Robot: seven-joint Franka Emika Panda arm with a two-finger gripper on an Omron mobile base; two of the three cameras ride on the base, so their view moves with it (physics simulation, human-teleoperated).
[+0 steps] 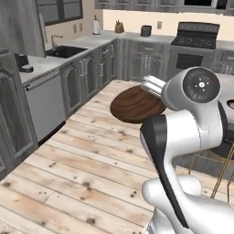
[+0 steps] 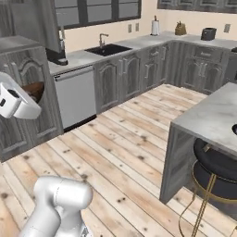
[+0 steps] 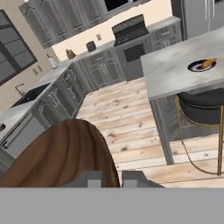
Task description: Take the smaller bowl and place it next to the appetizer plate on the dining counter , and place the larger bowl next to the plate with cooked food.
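Transport of the brown bowl (image 1: 137,104) looks like the step in hand: the gripper (image 3: 111,178) is pinched tight on the bowl's rim and holds it in the air above the wood floor (image 1: 82,155), between the wall cabinets (image 1: 87,75) and the counter (image 3: 183,65). In the hand view the bowl fills the lower left, just past the fingertips (image 3: 89,178). The appetizer plate (image 3: 202,65), with its orange food piece, sits on the counter well apart from the bowl, above a black stool (image 3: 203,107). Next, I judge, the bowl must be carried over the counter edge, lowered flat just beside that plate without knocking it, and released. The larger bowl's turn would follow.
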